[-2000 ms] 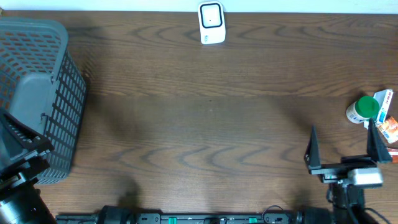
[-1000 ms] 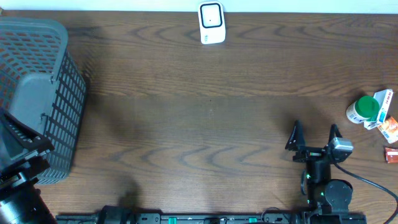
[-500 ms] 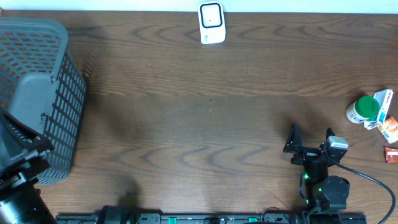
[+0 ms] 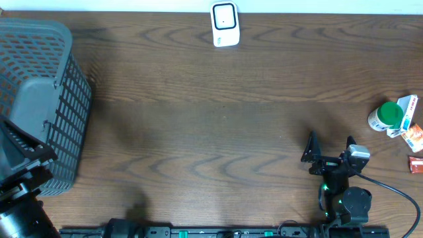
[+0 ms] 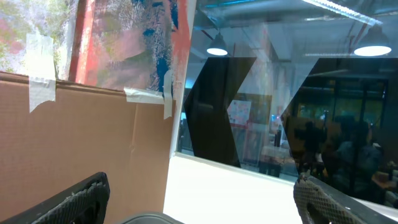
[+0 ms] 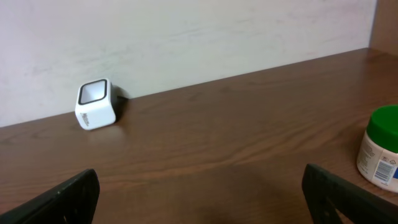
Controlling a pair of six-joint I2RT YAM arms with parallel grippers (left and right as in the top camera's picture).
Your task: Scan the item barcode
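Overhead, the gray mesh basket (image 4: pixel 74 92) at the left edge of the table (image 4: pixel 218 119) shows its gray floor, while the green-lidded jar (image 4: pixel 385 116) stands beside small packets (image 4: pixel 411 132) at the right edge, well apart from the right gripper (image 4: pixel 330 140), whose fingers (image 4: pixel 308 149) are spread and empty, as are those of the left gripper (image 5: pixel 208 202).

Black rt arm (image 4: pixel 345 198) w/ textured black fingers (image 6: pixel 62 200), grey cam block (image 4: pixel 357 154), green LEDs (image 4: pixel 325 190), black cable (image 4: pixel 386 184).

One white scanner (image 4: pixel 225 25), one grey basket (image 4: pixel 63 99), one green-lidded jar (image 4: pixel 386 116), three small packets (image 4: pixel 413 137), one left claw (image 5: pixel 199 200), one right claw (image 4: pixel 329 148).
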